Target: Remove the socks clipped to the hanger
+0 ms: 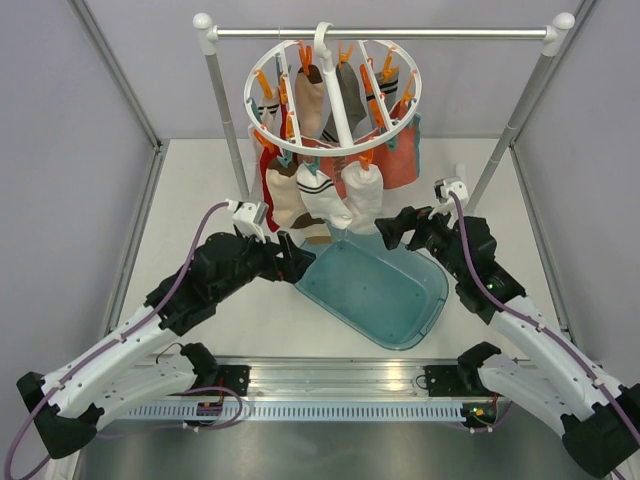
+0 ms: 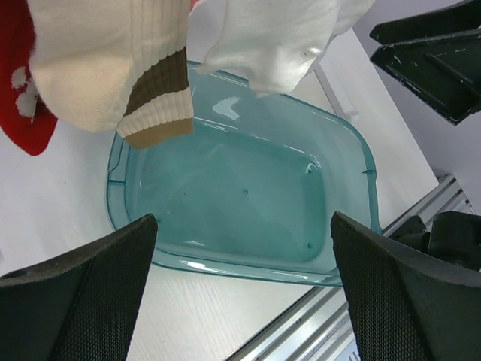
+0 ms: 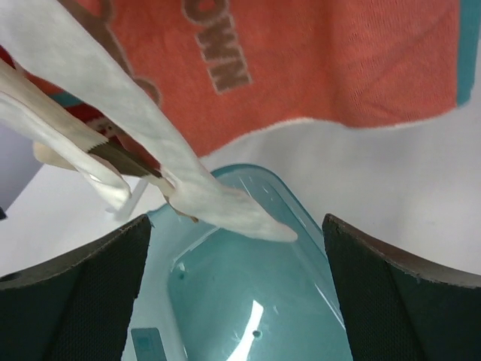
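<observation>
The hanger [image 1: 335,105] hangs by its hook from the metal rail [image 1: 380,33] at the 12 o'clock side of the surface [image 1: 190,200]. The socks [image 1: 322,195] are all clipped to its ring by orange and teal clips [image 1: 303,52] and dangle below it. The lowest three, one beige with a brown band and two white, one of them with dark stripes, hang at the ring's 6 o'clock edge. A coral cloth [image 1: 402,165] hangs behind them toward 3 o'clock. Directly beneath the socks, near the middle of the surface, sits a translucent teal tub [image 1: 385,290] with nothing in it. The left gripper [image 1: 297,262] is at the tub's 9 o'clock corner, its jaws wide apart and holding nothing. In its wrist view the tub [image 2: 240,195] fills the gap between the black fingers [image 2: 83,293], with the beige sock [image 2: 105,68] and a white sock [image 2: 278,37] hanging just above and a red one [image 2: 22,98] at 9 o'clock. The right gripper [image 1: 395,226] is at the tub's 1 o'clock rim, near the toes of the white socks, its jaws also spread wide and gripping nothing. Its wrist view looks past a white sock [image 3: 150,143] that slants across the frame, apart from both fingers [image 3: 398,293]. There the coral cloth [image 3: 316,68] lies behind and the tub [image 3: 255,301] below.
</observation>
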Tool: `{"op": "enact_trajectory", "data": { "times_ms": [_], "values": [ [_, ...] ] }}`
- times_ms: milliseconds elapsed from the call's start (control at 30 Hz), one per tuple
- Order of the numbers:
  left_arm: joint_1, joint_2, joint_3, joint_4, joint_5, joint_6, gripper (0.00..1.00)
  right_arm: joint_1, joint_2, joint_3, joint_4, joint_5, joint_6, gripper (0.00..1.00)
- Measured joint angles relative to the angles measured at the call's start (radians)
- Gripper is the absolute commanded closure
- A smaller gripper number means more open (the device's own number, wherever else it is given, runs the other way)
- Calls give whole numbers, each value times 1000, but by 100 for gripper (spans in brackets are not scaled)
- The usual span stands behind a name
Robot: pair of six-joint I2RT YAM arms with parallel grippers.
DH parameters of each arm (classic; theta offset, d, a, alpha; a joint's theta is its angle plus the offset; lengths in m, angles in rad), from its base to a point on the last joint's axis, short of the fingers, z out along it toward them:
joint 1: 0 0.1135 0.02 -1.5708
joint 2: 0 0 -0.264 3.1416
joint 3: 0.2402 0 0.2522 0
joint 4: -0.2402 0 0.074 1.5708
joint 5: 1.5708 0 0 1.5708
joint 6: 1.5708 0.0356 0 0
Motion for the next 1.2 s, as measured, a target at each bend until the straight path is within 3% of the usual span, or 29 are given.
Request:
{"op": "enact_trajectory", "data": {
  "times_ms": [333, 467, 567, 600, 667, 700, 800, 900, 967, 1200],
  "values": [
    [-33, 50, -17, 94, 24, -22, 4, 0, 123, 0, 200, -84, -62, 2],
    [-48, 66, -30, 130, 32, -27, 4, 0, 174, 0, 249, -106, -78, 8],
    [-57, 80, -40, 154, 40, -29, 4, 0, 198, 0, 271, -123, -82, 20],
    [-60, 84, -45, 167, 40, -30, 3, 0, 201, 0, 275, -127, -81, 30],
    [-62, 94, -55, 186, 40, -30, 3, 0, 204, 0, 285, -137, -79, 41],
    [-64, 101, -60, 199, 40, -30, 3, 0, 205, 0, 291, -145, -75, 54],
    [-64, 122, -64, 227, 40, -29, 3, 0, 205, -1, 305, -165, -62, 79],
    [-64, 136, -74, 273, 40, -29, 3, 0, 204, -1, 313, -189, -43, 95],
    [-64, 145, -80, 301, 41, -29, 3, 0, 200, -1, 312, -204, -34, 99],
    [-64, 208, -126, 424, 59, -30, 2, 0, 126, -1, 252, -235, -11, 99]
  ]
}}
